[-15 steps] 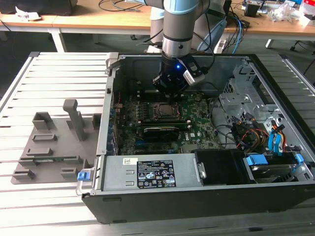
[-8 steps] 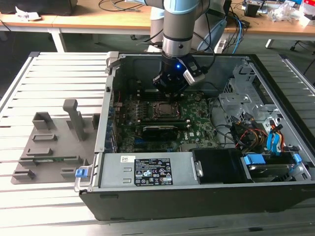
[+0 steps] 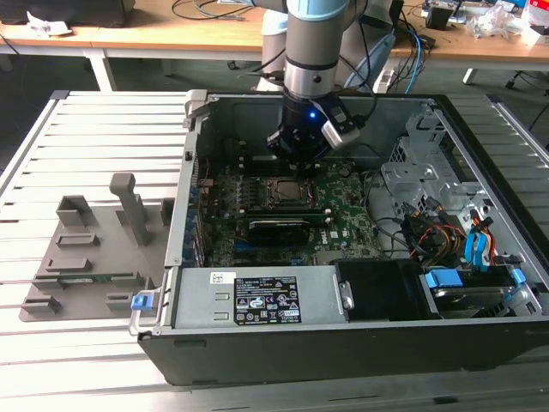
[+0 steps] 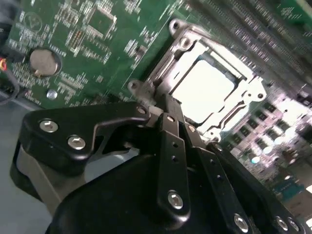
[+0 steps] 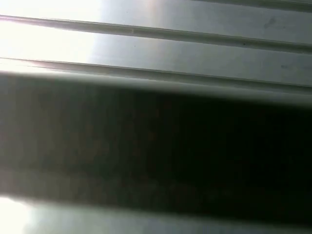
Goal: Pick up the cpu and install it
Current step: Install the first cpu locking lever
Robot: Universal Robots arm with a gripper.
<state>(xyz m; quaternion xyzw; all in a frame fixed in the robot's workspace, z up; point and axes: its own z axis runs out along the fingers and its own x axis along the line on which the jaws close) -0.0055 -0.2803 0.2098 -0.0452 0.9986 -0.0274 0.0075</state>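
We see the cpu (image 4: pixel 202 87) lying flat in the socket frame (image 4: pixel 161 73) on the green motherboard (image 4: pixel 92 44), its pale metal top glaring in the second wrist view. The gripper (image 4: pixel 168 114) hangs just above the socket's edge, beside the chip and holding nothing; its dark fingers (image 4: pixel 171 146) appear drawn together. In the exterior view we find the gripper (image 3: pixel 300 163) low inside the open computer case (image 3: pixel 480 172), over the socket (image 3: pixel 287 193) near the board's middle. A grey fixture tray (image 3: pixel 94 249) sits on the slatted table (image 3: pixel 77 129) to the exterior view's left
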